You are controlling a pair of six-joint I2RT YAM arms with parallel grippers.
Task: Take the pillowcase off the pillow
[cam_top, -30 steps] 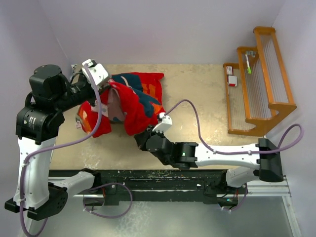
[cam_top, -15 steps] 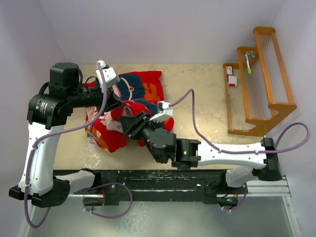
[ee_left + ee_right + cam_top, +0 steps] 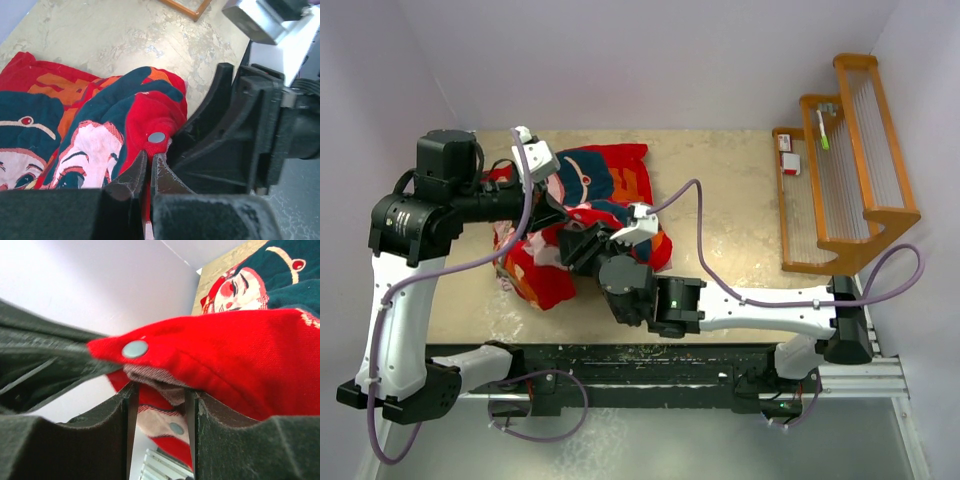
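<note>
Starting at the near edge of the table (image 3: 740,200), we note both arms reaching in over the left half, their wrists close together above the bundled cloth. Left gripper (image 3: 149,161): closed, fingertips pinching a red fold of the pillowcase (image 3: 610,175) just below a round grey snap button (image 3: 156,137). Right gripper (image 3: 161,390): jaws parted with a clear gap, wall showing through it; a red hem with a pale lining and a second snap (image 3: 135,348) lies across the top of that gap, and we see no squeeze on it. From the left wrist view the right arm's black body sits just beside the pinched fold, touching or almost touching the cloth. The pillowcase lies heaped and crumpled on the left-centre of the table, red-orange with dark teal patches, one printed face (image 3: 240,290) turned up toward the far side and more faces showing at its left. Some faded pinkish inside cloth shows between the two wrists. We cannot pick out the pillow itself under the folds. Farther back on the right, well apart from the cloth, a stepped wooden rack (image 3: 845,160) stands by the wall.
</note>
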